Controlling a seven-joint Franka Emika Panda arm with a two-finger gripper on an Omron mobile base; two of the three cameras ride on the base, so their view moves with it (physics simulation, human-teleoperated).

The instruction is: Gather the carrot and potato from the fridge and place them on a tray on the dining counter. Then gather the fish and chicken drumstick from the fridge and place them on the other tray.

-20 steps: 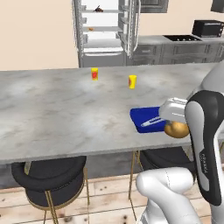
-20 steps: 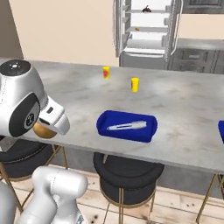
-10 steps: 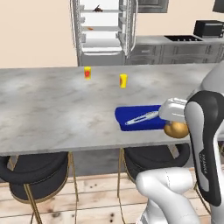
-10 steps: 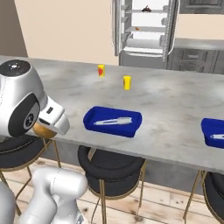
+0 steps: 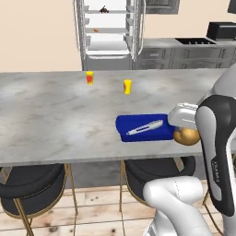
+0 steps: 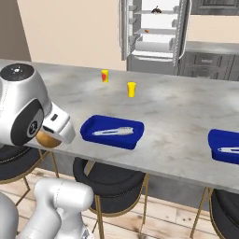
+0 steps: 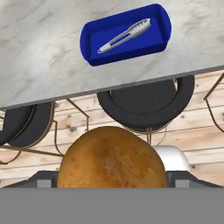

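While gripper (image 7: 112,177) pinches one potato (image 7: 112,157), two blue trays (image 6: 112,132) hold tongs (image 6: 112,132).

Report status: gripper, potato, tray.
Gripper shut on potato, off the counter edge. Blue tray ahead on dining counter, tongs lying inside. No carrot in it.
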